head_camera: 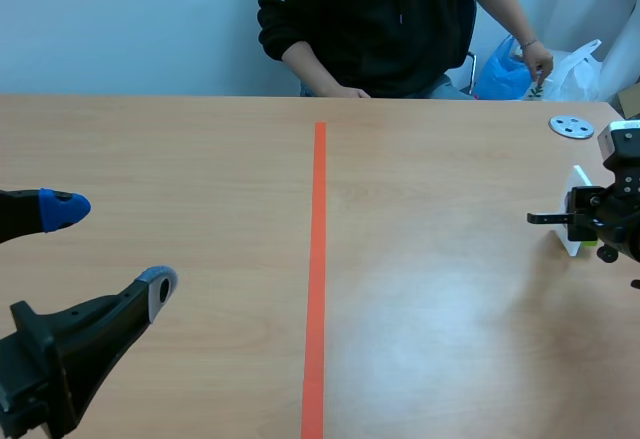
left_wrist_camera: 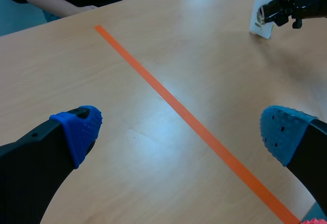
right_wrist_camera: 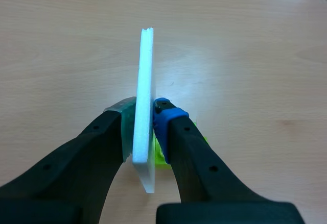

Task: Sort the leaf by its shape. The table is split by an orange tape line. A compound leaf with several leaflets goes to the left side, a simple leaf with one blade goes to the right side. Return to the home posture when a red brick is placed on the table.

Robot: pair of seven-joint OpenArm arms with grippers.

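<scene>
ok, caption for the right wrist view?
Right gripper shut on an upright white card, seen edge-on over the table.

I see bright, even room light from overhead, a soft pale sheen on the table [head_camera: 440, 299] right of the tape line [head_camera: 316, 259], a whitish glare spot beside the white board [right_wrist_camera: 144, 81] in my right wrist view, faint diffuse shadow under the right gripper [right_wrist_camera: 144, 124]

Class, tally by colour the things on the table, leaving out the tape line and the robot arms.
White: 1, board in the right gripper
Grey: 1, disc
Green: 1, piece by the board
Total: 3
</scene>
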